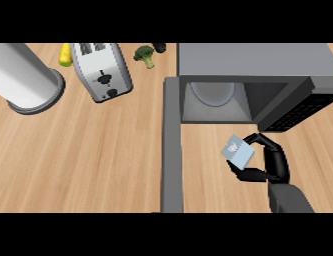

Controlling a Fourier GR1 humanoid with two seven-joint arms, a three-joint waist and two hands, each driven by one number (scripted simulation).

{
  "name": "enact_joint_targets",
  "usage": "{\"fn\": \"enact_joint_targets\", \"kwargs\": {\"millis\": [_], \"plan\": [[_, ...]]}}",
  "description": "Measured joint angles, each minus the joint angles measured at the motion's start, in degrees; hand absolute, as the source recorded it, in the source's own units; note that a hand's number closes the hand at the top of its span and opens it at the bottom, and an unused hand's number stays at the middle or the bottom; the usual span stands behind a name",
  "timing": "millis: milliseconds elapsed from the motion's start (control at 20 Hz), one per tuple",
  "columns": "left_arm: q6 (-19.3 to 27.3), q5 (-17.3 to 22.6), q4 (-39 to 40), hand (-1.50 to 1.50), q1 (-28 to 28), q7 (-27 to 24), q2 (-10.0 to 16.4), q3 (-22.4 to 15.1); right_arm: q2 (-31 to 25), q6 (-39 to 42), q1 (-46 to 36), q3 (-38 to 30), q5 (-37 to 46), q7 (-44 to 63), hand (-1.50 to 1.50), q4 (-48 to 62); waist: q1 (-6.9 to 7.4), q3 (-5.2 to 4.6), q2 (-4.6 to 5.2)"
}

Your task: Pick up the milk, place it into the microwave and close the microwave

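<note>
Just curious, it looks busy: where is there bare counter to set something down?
The biggest bare patch of counter lies left of the open microwave door, in front of the white cylinder and toaster. A narrower strip lies between the door and the right hand holding the milk. The back edge is crowded: toaster, broccoli and microwave sit close together.

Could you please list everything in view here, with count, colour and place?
Pale blue milk carton: one, pale blue, before the open microwave.
Grey box-shaped microwave: one, grey, upper right, door open at its left.
Silver metal toaster: one, silver, top, left of centre.
White upright cylinder: one, white, upper left.
Green broccoli floret: one, green, between toaster and microwave.
Small dark item: one, near-black, beside broccoli.
Yellow item: one, yellow, left of the toaster.
Light wooden counter: one, tan, under everything.
Black right robot hand: one, black, lower right, curled round the carton.
</note>
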Motion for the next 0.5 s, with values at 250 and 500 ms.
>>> {"fn": "enact_joint_targets", "kwargs": {"millis": [250, 500], "plan": [[-1.49, 0.66, -0.63, -1.5, 1.71, -0.53, -1.23, 1.05, 0.66, 4.28, 1.79, 2.04, -1.27, 2.09, 1.5, -5.71, -0.19, -0.01, -0.1], [-0.93, 2.55, 0.35, -1.5, 1.11, 0.79, 0.61, 2.38, 2.48, 4.55, 6.27, 5.89, -0.96, 8.72, 1.5, -18.31, -0.51, -0.04, -0.2]]}}
